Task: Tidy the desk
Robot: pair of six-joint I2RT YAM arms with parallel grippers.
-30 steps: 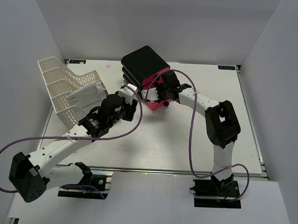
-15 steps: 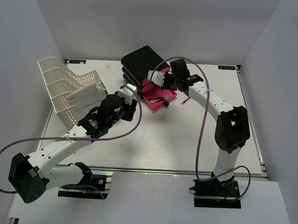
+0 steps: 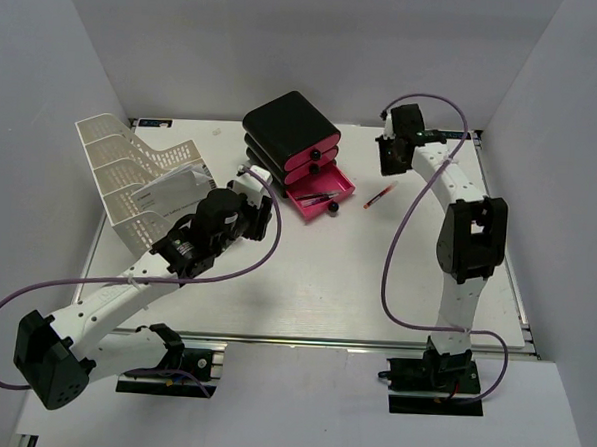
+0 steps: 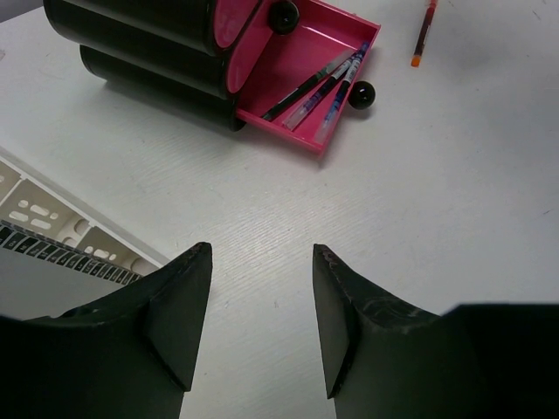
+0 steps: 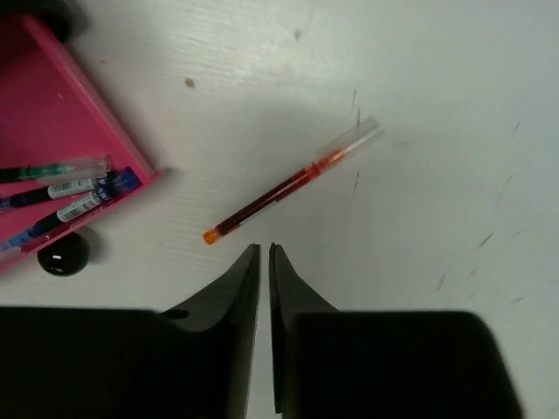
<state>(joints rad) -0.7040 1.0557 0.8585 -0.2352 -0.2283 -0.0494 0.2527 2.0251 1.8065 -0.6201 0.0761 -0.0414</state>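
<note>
The white desk (image 3: 316, 275) carries a black-and-pink drawer unit (image 3: 288, 133). Its bottom pink drawer (image 3: 322, 196) stands pulled out with several pens (image 4: 323, 83) inside. A red pen (image 3: 378, 197) lies loose on the desk just right of the drawer; it also shows in the right wrist view (image 5: 293, 182) and at the top of the left wrist view (image 4: 423, 33). My right gripper (image 5: 265, 249) is shut and empty, hovering above the desk right by that pen. My left gripper (image 4: 262, 251) is open and empty over bare desk, in front of the drawer unit.
A white mesh paper tray (image 3: 131, 180) holding a white paper stands at the left, its edge in the left wrist view (image 4: 52, 227). Grey walls enclose the desk. A metal rail (image 3: 312, 339) runs along the front edge.
My right gripper has left the open pink drawer and swung right and back, to the far right of the drawer unit. The red pen now lies uncovered. The left arm has hardly moved.
</note>
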